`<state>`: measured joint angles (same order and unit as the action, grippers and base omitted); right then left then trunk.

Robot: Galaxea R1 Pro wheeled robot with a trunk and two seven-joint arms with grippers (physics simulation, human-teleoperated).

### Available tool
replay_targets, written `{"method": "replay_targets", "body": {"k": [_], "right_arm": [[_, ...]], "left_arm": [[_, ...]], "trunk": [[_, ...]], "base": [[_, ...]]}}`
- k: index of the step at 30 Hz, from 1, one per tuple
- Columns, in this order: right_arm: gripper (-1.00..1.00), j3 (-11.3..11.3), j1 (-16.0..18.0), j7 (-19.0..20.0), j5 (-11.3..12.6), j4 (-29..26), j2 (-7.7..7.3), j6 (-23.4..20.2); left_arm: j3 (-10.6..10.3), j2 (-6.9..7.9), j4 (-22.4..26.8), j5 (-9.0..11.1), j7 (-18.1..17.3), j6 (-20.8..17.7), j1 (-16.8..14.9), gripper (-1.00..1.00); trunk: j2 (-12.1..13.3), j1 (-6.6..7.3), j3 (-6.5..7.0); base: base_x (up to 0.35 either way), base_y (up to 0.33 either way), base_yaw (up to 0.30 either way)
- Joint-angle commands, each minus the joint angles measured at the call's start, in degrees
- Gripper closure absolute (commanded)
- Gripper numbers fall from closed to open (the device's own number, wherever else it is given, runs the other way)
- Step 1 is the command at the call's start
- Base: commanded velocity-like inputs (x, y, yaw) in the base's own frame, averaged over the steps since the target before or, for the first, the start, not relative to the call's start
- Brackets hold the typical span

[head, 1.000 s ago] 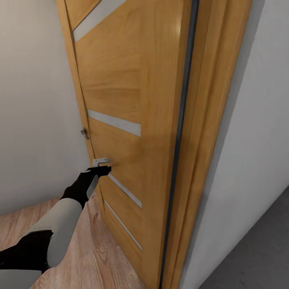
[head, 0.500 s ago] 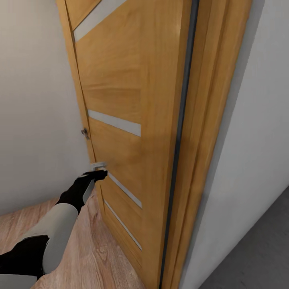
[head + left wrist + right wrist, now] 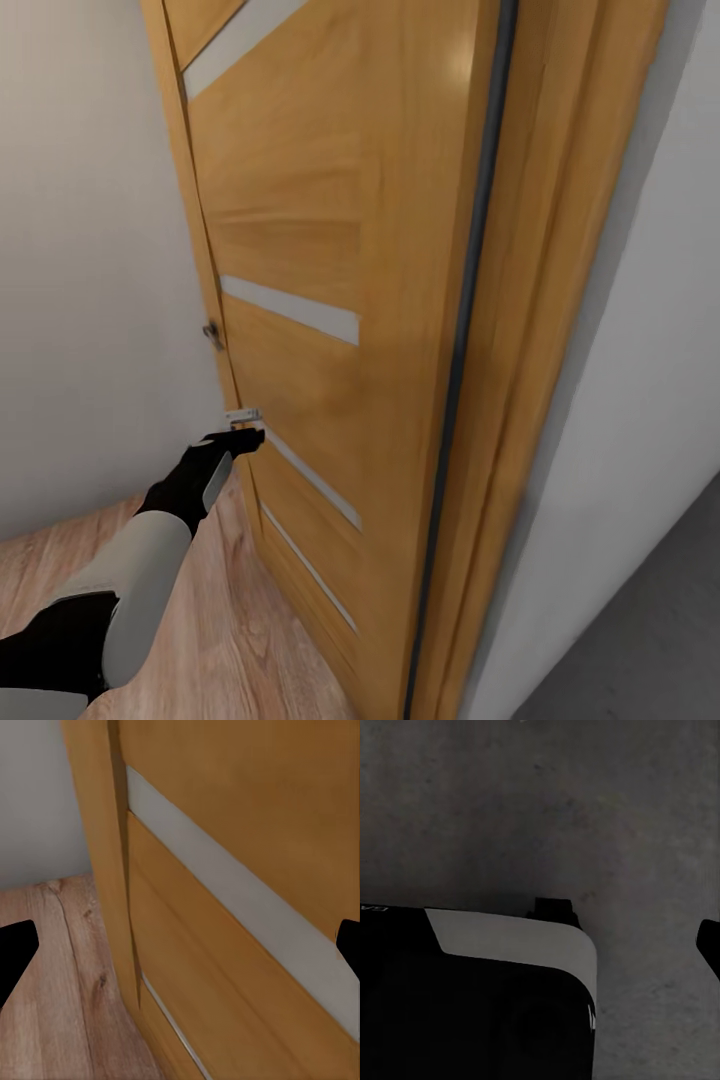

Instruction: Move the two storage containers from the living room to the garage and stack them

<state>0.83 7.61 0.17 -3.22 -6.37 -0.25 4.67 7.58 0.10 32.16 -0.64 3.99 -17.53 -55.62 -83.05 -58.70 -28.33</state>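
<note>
The two storage containers are out of view. In the head view my left gripper (image 3: 243,438) is stretched toward the free edge of a wooden door (image 3: 330,250). The left wrist view has its black fingertips (image 3: 15,952) at opposite edges of the picture. They stand wide open with nothing between them, facing the door panel (image 3: 247,817) and its grey stripe. My right gripper (image 3: 542,949) hangs over dark-grey concrete floor (image 3: 585,810). One fingertip (image 3: 709,943) is far out at the picture's edge, so it reads as open and empty.
The door has grey inlay stripes and a small handle (image 3: 211,331) at its far side. Its frame (image 3: 540,330) and a white wall (image 3: 640,350) are on the right. Light wood planks (image 3: 220,640) lie lower left, grey concrete (image 3: 650,650) lower right. My own base (image 3: 472,1005) sits under the right wrist.
My left gripper has moved a little down and to the left. The door frame at the right has shifted to the right in the picture.
</note>
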Motion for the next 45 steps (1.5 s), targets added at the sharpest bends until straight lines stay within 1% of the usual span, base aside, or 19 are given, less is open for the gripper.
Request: {"method": "replay_targets", "body": {"k": [1,11,32,35,36,40,41,45], "right_arm": [[-1.0,0.0,0.0,0.0,-0.3,0.0,-0.02,0.2],[-1.0,0.0,0.0,0.0,-0.3,0.0,-0.02,0.2],[-1.0,0.0,0.0,0.1,-0.3,0.0,-0.01,0.2],[-1.0,0.0,0.0,0.1,-0.3,0.0,-0.01,0.2],[-1.0,0.0,0.0,0.1,-0.3,0.0,-0.02,0.2],[-1.0,0.0,0.0,0.1,-0.3,0.0,-0.02,0.2],[-1.0,0.0,0.0,0.1,-0.3,0.0,-0.02,0.2],[-1.0,0.0,0.0,0.1,-0.3,0.0,-0.02,0.2]], "left_arm": [[0.1,-0.01,0.1,-0.1,0.1,-0.3,0.0,-1.0],[0.0,-0.15,0.1,-0.1,0.0,-0.3,0.0,-1.0],[-0.4,-0.89,0.0,-0.3,0.0,-0.2,0.1,-1.0],[-0.4,-1.41,-0.1,-0.4,0.0,0.3,0.1,-1.0],[-0.9,-2.03,-0.4,-0.5,0.0,1.9,0.1,-1.0],[-2.1,-2.24,-0.4,-0.5,0.0,2.2,0.1,-1.0],[-3.0,-2.32,-0.4,-0.5,0.0,2.3,0.1,-1.0],[-3.7,-2.41,-0.5,-0.4,0.0,2.3,0.1,-1.0]], "trunk": [[0.0,-0.03,-0.06],[0.0,-0.03,-0.06],[0.0,-0.03,0.0],[0.0,-0.03,0.15],[0.0,-0.03,0.2],[0.0,-0.03,0.42],[0.0,-0.03,0.48],[0.0,-0.03,0.68]], "base": [[0.292,0.145,0.0],[0.274,0.181,0.0],[0.01,0.007,-0.013],[0.0,0.0,-0.184],[0.0,0.0,-0.203],[0.0,0.0,-0.203],[0.0,0.0,-0.188],[0.0,0.0,-0.169]]}}
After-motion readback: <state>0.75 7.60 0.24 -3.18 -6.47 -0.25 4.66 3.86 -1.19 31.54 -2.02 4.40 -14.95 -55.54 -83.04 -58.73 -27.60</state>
